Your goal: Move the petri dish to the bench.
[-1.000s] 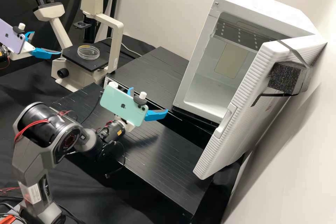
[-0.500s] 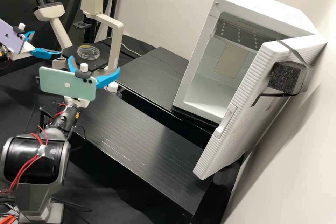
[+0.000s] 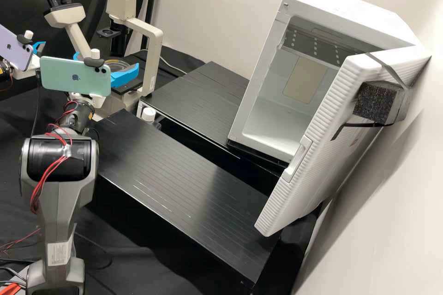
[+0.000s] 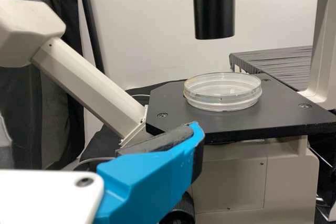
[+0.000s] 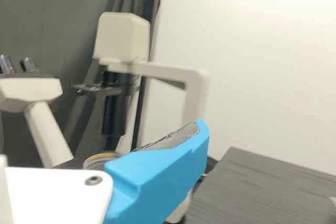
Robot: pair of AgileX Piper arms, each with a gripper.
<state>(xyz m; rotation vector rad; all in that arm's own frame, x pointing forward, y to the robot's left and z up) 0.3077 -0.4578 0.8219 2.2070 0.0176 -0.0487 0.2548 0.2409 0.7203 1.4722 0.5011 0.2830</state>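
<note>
Stage, black, flat, angular-edged point(image 4: 167, 98): borne by the cream upright-framed microscope point(image 3: 151, 57). A round, shallow, clear petri dish point(image 4: 223, 95) is laid flat on it.
Bench top, front, black, slatted, rectangular point(image 3: 184, 189): set near the microscope, its long side extended away from it.
Bench top, rear, black, slatted, flat point(image 3: 198, 97): placed just beside the microscope, divided from the front top by a dark gap, in which a white cylindrical cap point(image 3: 148, 113) is seen near the microscope.

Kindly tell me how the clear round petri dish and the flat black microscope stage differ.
The petri dish is see-through, the microscope stage opaque black. The dish is round, the stage straight-edged. The dish is smaller, resting on the wider stage. Both lie flat.
</note>
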